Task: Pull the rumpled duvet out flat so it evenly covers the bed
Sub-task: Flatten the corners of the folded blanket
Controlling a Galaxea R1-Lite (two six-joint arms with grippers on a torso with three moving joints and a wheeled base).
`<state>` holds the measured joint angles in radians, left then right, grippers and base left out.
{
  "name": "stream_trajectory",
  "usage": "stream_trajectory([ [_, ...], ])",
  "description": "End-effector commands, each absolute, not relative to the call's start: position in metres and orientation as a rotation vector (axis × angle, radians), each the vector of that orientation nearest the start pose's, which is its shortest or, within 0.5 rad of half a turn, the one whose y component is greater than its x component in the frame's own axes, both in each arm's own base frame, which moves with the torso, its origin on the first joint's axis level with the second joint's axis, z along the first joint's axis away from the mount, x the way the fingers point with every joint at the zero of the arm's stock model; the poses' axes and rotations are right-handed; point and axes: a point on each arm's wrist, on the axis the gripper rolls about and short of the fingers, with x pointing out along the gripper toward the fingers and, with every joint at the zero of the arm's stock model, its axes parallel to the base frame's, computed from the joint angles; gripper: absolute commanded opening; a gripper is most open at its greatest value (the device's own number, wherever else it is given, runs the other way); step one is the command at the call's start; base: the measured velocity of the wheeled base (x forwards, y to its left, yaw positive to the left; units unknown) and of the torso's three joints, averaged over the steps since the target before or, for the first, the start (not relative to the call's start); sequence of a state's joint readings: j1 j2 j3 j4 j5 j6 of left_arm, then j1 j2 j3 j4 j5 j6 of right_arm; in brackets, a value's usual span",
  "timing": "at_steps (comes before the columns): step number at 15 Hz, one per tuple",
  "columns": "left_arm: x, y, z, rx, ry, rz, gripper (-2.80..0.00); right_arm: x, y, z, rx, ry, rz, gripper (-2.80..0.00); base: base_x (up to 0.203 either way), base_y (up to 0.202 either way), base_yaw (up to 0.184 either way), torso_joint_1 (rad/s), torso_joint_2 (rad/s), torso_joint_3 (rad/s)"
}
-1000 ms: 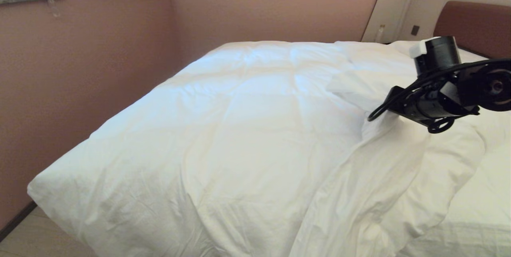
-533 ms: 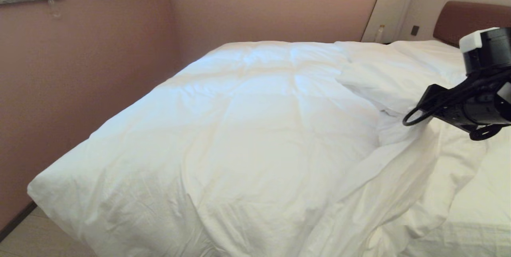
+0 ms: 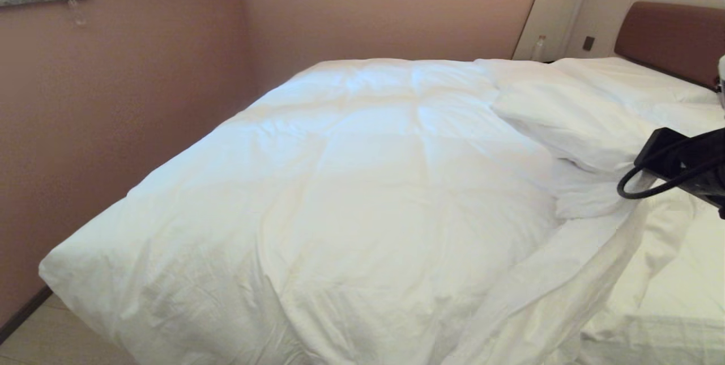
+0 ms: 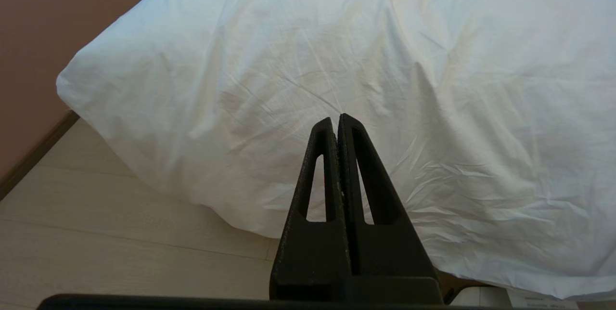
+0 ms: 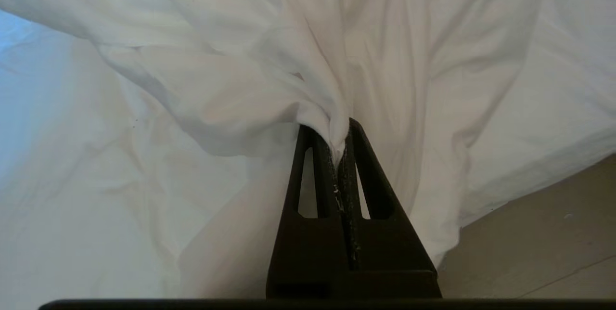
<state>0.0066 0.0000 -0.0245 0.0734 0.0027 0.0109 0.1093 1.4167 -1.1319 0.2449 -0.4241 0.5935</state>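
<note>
Right gripper (image 5: 339, 139) is clamped on a bunched fold of the duvet (image 3: 351, 183), so you can drag that rumpled right side over the bed (image 3: 674, 302). Left gripper (image 4: 338, 120) hangs pressed together, empty, near the foot corner.

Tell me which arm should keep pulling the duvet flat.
Right. The right gripper is shut on a bunched fold of the duvet; the left gripper is shut, empty, near its floor-side corner.
</note>
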Motion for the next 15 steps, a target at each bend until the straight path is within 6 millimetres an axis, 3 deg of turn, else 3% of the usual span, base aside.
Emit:
stream_trajectory([
  [1, -0.025, 0.000, 0.075, 0.011, 0.049, 0.009, -2.80, 0.211, 0.011, 0.274, 0.437, 0.375, -0.456, -2.80, 0.000, 0.000, 0.000, 0.000, 0.00, 0.000],
  [4, -0.025, 0.000, 0.075, 0.011, 0.049, 0.010, -2.80, 0.193, 0.004, 0.266, 0.428, 0.381, -0.481, -2.80, 0.000, 0.000, 0.000, 0.000, 0.00, 0.000],
  [15, -0.025, 0.000, 0.075, 0.011, 0.049, 0.010, -2.80, 0.167, -0.004, 0.244, 0.426, 0.422, -0.530, -2.80, 0.000, 0.000, 0.000, 0.000, 0.00, 0.000],
])
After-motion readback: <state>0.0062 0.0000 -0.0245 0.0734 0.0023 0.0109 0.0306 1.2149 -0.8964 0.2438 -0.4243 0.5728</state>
